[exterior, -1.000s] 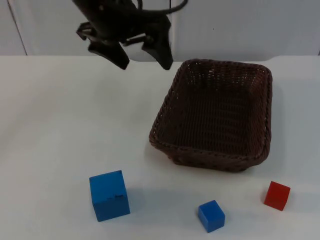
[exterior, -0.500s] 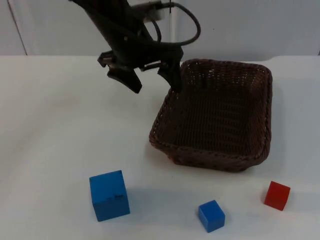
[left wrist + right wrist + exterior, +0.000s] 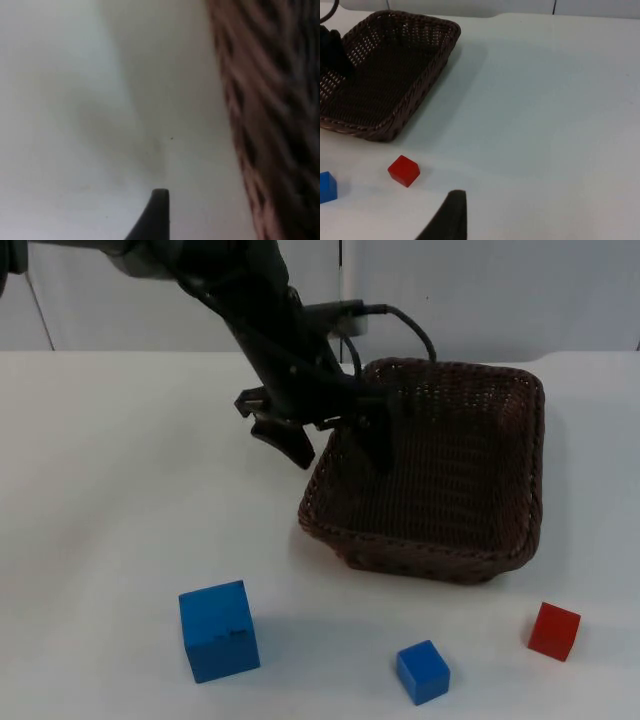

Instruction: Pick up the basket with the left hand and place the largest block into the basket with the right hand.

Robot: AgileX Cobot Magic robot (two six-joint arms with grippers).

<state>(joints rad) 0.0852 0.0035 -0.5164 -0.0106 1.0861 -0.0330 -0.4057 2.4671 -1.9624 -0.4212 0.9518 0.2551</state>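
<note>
Left gripper (image 3: 340, 448) hung spread wide at the left rim of the brown wicker basket (image 3: 450, 455), one finger (image 3: 290, 445) outside the wall over the white table (image 3: 110, 490), the other finger (image 3: 377, 440) inside over the woven floor, the rim between them. Gripped nothing; whether either finger touched the weave could not be told. Seen from the left wrist: a black fingertip (image 3: 156, 215) over bare table, the basket's wall (image 3: 260, 120) close alongside, blurred.

Basket sat flat on the table, toward the right of the top view, with nothing lying on the visible part of its floor. Seen again from the right wrist (image 3: 385, 75), with the left gripper's dark finger at its far edge.

Largest block, a big blue cube (image 3: 218, 630), stood on the table in front of the basket and off to its left, well apart from it. Small blue cube (image 3: 422, 671) lay in front of the basket, with the red cube (image 3: 554, 630) further right, near the basket's front right corner. Both also made out from the right wrist: red cube (image 3: 404, 170) just beyond the basket's corner, small blue cube (image 3: 327, 187) at the picture's edge.

Right gripper waited off to the side above the table, one black fingertip (image 3: 451, 217) visible; open or closed could not be told.
</note>
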